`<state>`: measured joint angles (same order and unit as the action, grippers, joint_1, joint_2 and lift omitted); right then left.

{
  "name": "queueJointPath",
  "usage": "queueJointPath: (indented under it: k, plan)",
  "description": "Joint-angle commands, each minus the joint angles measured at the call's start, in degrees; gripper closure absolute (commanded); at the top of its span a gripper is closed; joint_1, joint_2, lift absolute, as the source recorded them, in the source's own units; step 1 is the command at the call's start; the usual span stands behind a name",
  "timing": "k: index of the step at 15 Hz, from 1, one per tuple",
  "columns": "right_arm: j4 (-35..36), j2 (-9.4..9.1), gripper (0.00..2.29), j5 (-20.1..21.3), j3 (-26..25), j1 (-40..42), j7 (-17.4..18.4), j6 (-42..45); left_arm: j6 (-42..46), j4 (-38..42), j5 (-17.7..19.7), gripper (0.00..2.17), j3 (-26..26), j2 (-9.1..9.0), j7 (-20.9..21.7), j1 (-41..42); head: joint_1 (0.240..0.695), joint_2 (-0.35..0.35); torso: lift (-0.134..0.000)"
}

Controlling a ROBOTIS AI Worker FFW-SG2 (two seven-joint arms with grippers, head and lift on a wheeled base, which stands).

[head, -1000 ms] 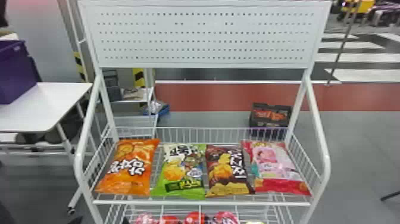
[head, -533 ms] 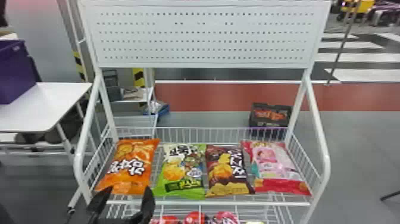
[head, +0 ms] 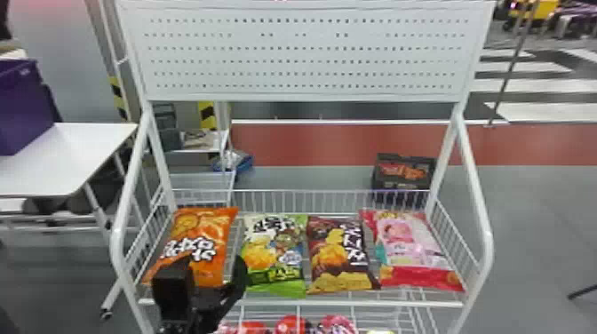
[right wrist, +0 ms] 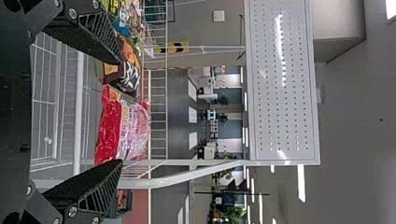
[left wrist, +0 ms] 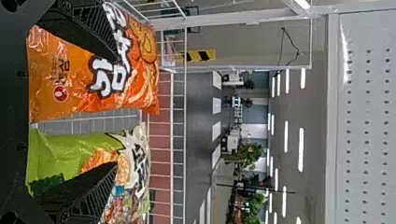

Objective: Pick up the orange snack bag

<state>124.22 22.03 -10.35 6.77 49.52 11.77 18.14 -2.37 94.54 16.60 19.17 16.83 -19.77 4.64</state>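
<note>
The left gripper (head: 212, 268), jaws spread, is by the orange bag's (head: 208, 228) front end. Well right of that bag, the right gripper's (right wrist: 120, 112) jaws stand apart too.

Left end effector (head: 213, 264) near orange snack bag (head: 202, 231)

The orange snack bag (head: 202, 231) is shiny and puffy, with crinkles that catch the light. Its front faces up and has big white letters with black edges, a small red dot and a picture of round orange chips. It looks shut and full. It lies on the wire shelf (head: 275, 304), at the left end, close to the side wires. It slants a bit, with its far end more to the right. A thin gap sits between it and the green snack bag (head: 277, 284).
</note>
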Motion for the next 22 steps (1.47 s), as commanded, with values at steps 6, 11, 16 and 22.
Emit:
queueJointPath:
  k: [6,11,16,22]
  plan:
    - [-0.5,-0.05,0.14,0.1,0.4,-0.7,0.1,-0.4,-1.8,-10.8,0.4,0.09,-0.8,-0.39,0.1,-7.0,0.499,0.000,0.000]
    - [-0.5,-0.23,0.14,0.2,0.4,-0.7,0.0,-0.4,-2.0,-12.4,1.4,0.28,-1.9,-0.30,0.8,-7.8,0.499,0.000,0.000]
    - [-0.5,-0.23,0.14,0.2,0.4,-0.8,0.0,-0.5,-3.9,-12.9,1.9,1.12,-2.0,-0.30,0.4,-8.0,0.499,0.000,0.000]
    - [-0.5,-0.23,0.14,0.2,0.4,-0.9,0.0,-0.4,-4.8,-8.1,1.7,1.33,-2.0,0.05,-0.5,-5.7,0.499,0.000,0.000]
